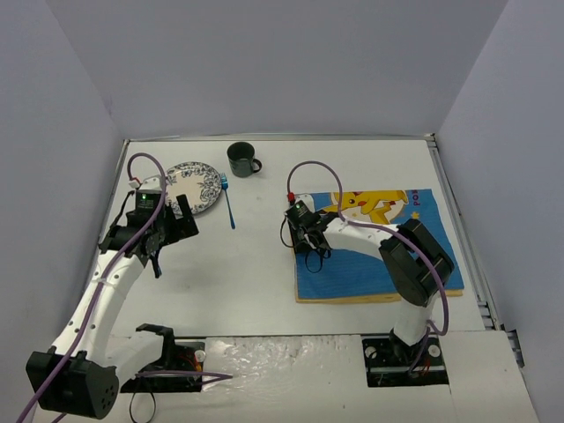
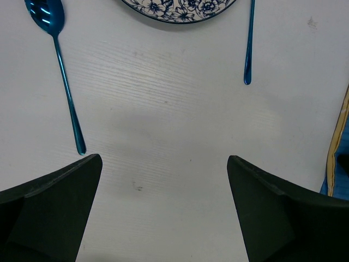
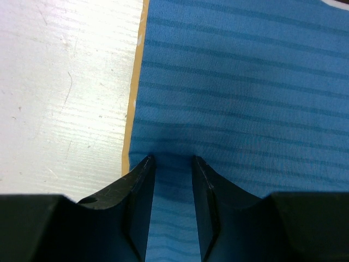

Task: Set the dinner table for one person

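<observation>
Treat dinner table (image 1: 247, 264), spanning the scene beneath both arms, as rigid, smooth and fixed, offering no hold, with left gripper (image 2: 163, 158) spread wide near plate (image 2: 180, 8) and right gripper (image 3: 170, 158) part open over soft mat (image 3: 245, 82) at its left edge.

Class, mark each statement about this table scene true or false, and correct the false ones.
1. The left gripper is open above the bare dinner table. True.
2. The mug stands on the blue mat. False: it stands on the bare tabletop, beyond the plate.
3. A blue spoon and another blue utensil flank the plate. True.
4. The right gripper is over the plate. False: its tips meet the mat near its left edge.
</observation>
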{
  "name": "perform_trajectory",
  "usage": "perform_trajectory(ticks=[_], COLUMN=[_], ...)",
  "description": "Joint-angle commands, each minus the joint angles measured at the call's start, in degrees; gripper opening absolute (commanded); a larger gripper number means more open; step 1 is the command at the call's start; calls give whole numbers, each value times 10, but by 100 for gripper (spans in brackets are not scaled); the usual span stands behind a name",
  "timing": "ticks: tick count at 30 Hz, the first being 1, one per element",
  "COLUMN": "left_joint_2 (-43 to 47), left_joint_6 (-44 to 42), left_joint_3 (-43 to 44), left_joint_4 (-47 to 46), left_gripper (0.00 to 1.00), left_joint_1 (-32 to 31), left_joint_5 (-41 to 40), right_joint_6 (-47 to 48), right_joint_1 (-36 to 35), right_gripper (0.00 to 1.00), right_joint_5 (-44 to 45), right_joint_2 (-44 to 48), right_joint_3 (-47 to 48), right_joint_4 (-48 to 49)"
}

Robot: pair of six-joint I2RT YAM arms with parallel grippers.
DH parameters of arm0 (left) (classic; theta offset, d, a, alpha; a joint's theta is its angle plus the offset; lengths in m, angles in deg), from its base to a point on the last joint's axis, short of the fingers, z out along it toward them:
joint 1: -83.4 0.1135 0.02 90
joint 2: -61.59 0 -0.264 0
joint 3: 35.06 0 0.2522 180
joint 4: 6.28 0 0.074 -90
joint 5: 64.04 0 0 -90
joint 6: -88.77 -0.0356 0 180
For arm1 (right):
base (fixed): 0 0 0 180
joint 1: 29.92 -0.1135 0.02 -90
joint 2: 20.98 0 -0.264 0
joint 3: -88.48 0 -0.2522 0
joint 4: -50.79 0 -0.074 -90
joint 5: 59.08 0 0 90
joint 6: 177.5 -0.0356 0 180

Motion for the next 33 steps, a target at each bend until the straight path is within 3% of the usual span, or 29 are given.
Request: perform_trajectory(ticks=[1,7,16,18,24,31,33], left_joint_2=[3,1,-10,-12,-17,-35,-46], left_joint_6=[-8,-7,54,88,173,248,260], left_joint_3=[4,3,-14,-28,-72,-132,-157], left_joint_4=[-24,-26,-61,-86,-183,-302,-352], left_gripper=[97,97,97,97,97,97,97], left_joint_1=[11,17,19,23,47,79,84], left_joint_5=[16,22,25,24,16,-9,-19], right_joint_6=[-9,-8,12,15,15,12,13], right_joint_1=[-3,-3,5,16,68,96,96], right_gripper=[30,30,37,44,77,99,100], right_joint_5=[26,28,55,59,49,93,99], right_joint_2=[-8,-2,172,225,354,455,492], right_joint_3=[22,37,38,35,5,-40,-62], right_joint_4=[7,3,-19,-21,-21,-20,-14])
